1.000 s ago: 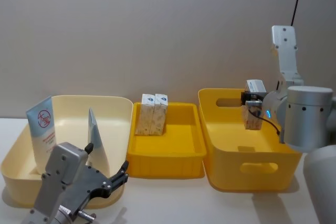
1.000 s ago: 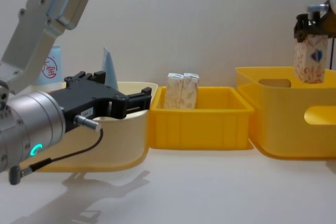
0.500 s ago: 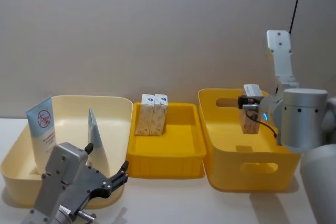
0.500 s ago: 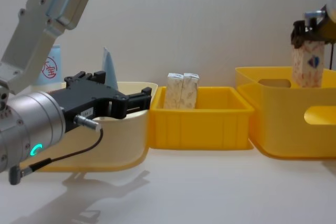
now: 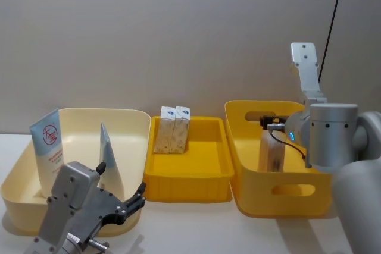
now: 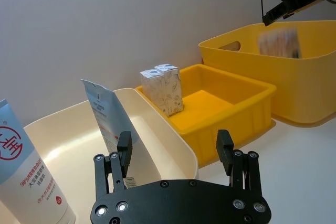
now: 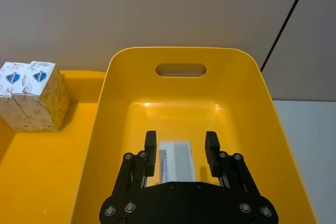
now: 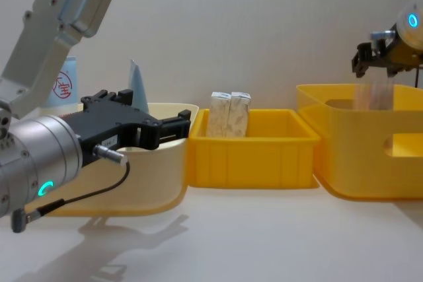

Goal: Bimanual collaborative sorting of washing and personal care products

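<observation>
My right gripper (image 7: 181, 139) hangs open over the deep yellow tub (image 5: 280, 191) on the right. A speckled cream carton (image 5: 272, 153) is loose below its fingers, blurred in mid-fall inside the tub; it is the same carton (image 7: 177, 160) in the right wrist view. Two more cartons (image 5: 174, 129) stand side by side in the shallow yellow tray (image 5: 190, 185). Two pale-blue tubes (image 5: 49, 147), one showing red print, lean upright in the cream tub (image 5: 18, 203) on the left. My left gripper (image 6: 174, 150) is open and holds nothing, low in front of the cream tub.
The three containers stand in a row against a plain wall. A black cable (image 5: 333, 4) runs down the wall behind the right arm. Bare white tabletop (image 8: 264, 236) lies in front of the containers.
The right gripper carried the carton left and down over the yellow tub, then opened; the carton is dropping into the tub. The left arm has not moved.
</observation>
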Robot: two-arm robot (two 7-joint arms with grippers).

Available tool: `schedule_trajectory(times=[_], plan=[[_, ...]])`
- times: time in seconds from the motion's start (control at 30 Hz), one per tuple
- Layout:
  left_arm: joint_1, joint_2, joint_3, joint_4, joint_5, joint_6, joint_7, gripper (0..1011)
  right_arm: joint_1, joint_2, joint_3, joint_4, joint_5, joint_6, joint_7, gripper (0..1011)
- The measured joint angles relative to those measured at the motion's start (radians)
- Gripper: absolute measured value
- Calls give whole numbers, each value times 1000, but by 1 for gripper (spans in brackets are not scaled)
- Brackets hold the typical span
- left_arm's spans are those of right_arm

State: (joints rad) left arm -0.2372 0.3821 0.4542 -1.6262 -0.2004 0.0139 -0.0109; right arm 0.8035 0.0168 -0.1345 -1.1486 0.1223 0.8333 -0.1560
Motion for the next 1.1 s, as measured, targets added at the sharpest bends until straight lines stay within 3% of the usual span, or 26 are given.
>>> schedule_trajectory(times=[0.1,0.37,0.57,0.8,1.1], plan=[[0,0,0,0,0,0,0,1000,4,-1,-1,10,0,-3,2,608],[0,0,0,0,0,0,0,1000,10,-3,-2,27,-1,-6,4,877],[0,0,0,0,0,0,0,999,12,-4,-3,32,-2,-6,6,992],[0,0,0,0,1,0,0,1000,-2,-3,-5,-2,-4,-15,11,1001],[-7,-6,-6,0,20,17,19,999,-55,5,-23,-126,-9,-37,39,1001]])
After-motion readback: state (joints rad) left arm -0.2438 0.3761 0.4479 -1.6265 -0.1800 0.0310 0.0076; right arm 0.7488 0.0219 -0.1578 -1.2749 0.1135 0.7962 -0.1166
